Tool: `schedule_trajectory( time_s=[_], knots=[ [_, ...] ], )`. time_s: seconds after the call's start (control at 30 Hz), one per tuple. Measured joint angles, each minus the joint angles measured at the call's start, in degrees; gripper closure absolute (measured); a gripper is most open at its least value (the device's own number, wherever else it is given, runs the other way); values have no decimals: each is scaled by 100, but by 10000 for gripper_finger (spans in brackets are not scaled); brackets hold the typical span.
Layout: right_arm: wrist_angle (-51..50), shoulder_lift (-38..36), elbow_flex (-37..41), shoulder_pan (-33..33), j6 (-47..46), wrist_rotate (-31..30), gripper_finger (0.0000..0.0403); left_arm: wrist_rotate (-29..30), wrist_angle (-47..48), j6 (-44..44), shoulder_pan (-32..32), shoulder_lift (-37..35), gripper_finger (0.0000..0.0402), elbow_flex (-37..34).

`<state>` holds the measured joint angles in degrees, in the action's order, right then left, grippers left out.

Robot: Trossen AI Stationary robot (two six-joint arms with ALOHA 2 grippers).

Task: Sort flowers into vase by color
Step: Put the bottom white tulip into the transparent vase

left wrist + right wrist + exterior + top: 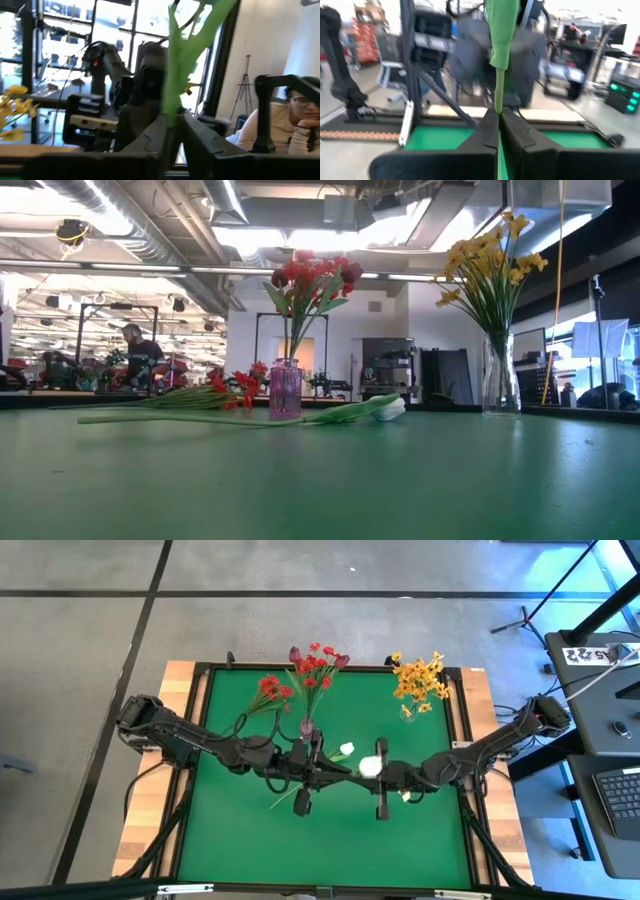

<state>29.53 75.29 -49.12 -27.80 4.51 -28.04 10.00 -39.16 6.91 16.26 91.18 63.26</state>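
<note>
Two claws mid-worktop [230, 840]: right claw [498, 120] clenched on white bud's stem [498, 95]; left claw [172, 122] grasping same green stem.

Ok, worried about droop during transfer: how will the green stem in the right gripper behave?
The green stem runs straight out of the right gripper, so probably fairly stiff. It looks thin, so likely light, and might pivot in the pinch.

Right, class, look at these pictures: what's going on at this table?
A two-armed robot is sorting flowers into vases. Red ones stand in the purple vase, yellow ones in the clear vase. Above the mat's middle, the left gripper and right gripper both pinch a green stem, seemingly handing over a white bud. Another white bud and a red spray lie on the mat.
</note>
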Motion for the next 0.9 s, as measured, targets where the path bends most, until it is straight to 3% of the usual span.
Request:
schedule_trajectory(
  time_s=[0.23,0.4,0.67,0.9],
  knots=[
    [-1308,-636,4,-380,-47,-1273,400,164,-11,-151,27,-8,278,2],
    [-2154,-1160,4,-762,-155,-2402,400,456,-4,-251,102,-31,252,2],
    [-3532,-1981,4,-1454,-475,-4146,401,1373,206,-930,424,-31,252,2],
    [-5427,-2617,4,-1570,-1922,-4511,401,1639,1499,-718,496,-347,267,2]
  ],
)
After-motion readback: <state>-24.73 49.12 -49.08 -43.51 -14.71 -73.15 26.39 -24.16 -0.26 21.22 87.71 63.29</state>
